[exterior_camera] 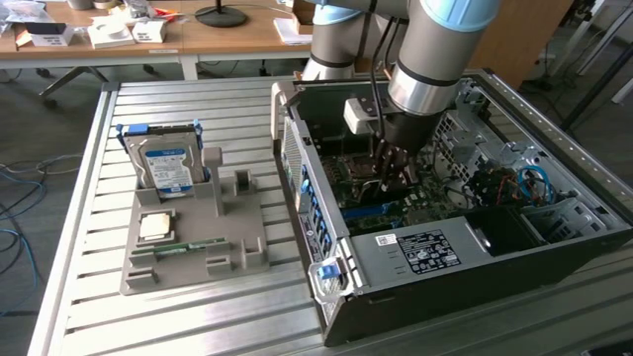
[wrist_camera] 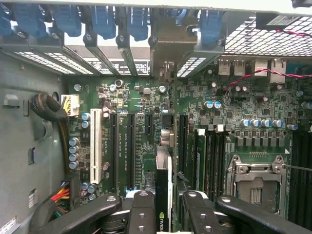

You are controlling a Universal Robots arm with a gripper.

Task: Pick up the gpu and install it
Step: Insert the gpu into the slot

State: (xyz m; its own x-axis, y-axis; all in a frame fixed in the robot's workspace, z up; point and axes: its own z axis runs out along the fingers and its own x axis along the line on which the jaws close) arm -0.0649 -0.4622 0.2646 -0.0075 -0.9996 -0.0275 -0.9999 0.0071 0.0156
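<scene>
Pincer [wrist_camera: 165,207] pinches the gpu [wrist_camera: 163,178] edge-on over the motherboard [wrist_camera: 141,97]; the card looks light, stiff and fragile, best gripped by its board faces.

We see the gpu [wrist_camera: 163,195] edge-on, its broad faces hidden between the fingers [wrist_camera: 141,214] and cut by the frame edge; the arm [exterior_camera: 435,44] is cropped above the computer case [exterior_camera: 416,252].
</scene>
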